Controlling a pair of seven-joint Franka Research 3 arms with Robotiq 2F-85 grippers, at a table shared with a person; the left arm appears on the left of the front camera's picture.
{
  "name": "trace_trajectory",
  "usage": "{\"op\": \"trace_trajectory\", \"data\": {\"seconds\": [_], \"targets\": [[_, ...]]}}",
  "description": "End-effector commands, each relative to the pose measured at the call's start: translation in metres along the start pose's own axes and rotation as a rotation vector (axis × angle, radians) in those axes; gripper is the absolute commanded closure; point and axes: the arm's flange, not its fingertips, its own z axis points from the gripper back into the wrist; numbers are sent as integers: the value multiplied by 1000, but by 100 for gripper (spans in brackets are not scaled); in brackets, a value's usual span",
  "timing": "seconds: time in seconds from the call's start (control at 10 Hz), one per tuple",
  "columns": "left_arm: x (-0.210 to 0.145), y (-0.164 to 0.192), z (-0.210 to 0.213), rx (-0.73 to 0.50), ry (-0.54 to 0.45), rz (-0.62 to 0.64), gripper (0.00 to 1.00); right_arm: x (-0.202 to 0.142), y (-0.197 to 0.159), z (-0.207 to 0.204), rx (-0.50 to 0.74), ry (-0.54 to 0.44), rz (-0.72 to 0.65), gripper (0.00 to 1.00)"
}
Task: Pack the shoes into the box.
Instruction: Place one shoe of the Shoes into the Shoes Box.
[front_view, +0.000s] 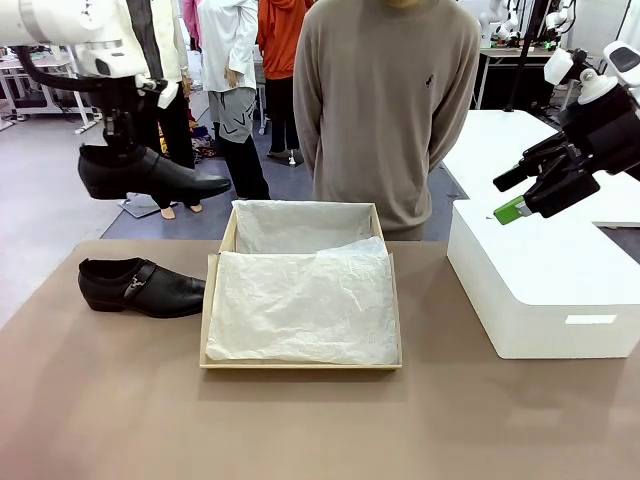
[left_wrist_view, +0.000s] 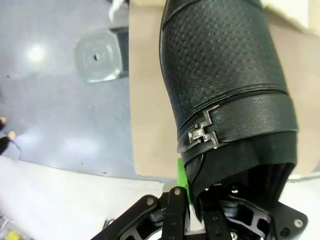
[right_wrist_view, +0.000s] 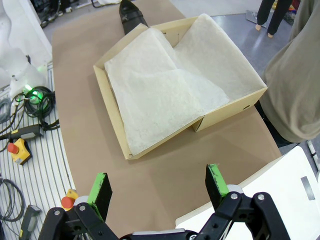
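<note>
One glossy black shoe (front_view: 150, 175) hangs in the air above the table's left end, with my left gripper (front_view: 122, 140) shut on its heel collar. The left wrist view looks down that shoe (left_wrist_view: 227, 95), buckle strap facing me, with my gripper (left_wrist_view: 192, 200) pinching the collar. The other shoe (front_view: 140, 287) lies on the table, toe toward the box; its toe (right_wrist_view: 131, 15) shows in the right wrist view. The tan box (front_view: 212, 300) sits open at mid-table, lined with white tissue; its wall (right_wrist_view: 112, 112) is also seen from above. My right gripper (front_view: 515, 195) stands open and empty over the white box, green pads (right_wrist_view: 216, 181) apart.
A large white rounded box (front_view: 545, 290) takes up the table's right side. A person in a beige sweater (front_view: 385, 110) stands at the far edge behind the box. Cables and a red button (right_wrist_view: 17, 150) lie on a white slatted platform beside the table.
</note>
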Motion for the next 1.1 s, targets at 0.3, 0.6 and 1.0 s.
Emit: {"op": "trace_trajectory", "data": {"seconds": [0.3, 0.6, 1.0], "targets": [[65, -39, 1, 21, -14, -41, 100, 1, -3, -1, 11, -27, 25, 0], [80, -46, -5, 2, -19, -40, 100, 1, -3, -1, 11, -27, 25, 0], [86, -36, -4, -5, -19, -71, 100, 1, -3, -1, 11, -27, 25, 0]]}}
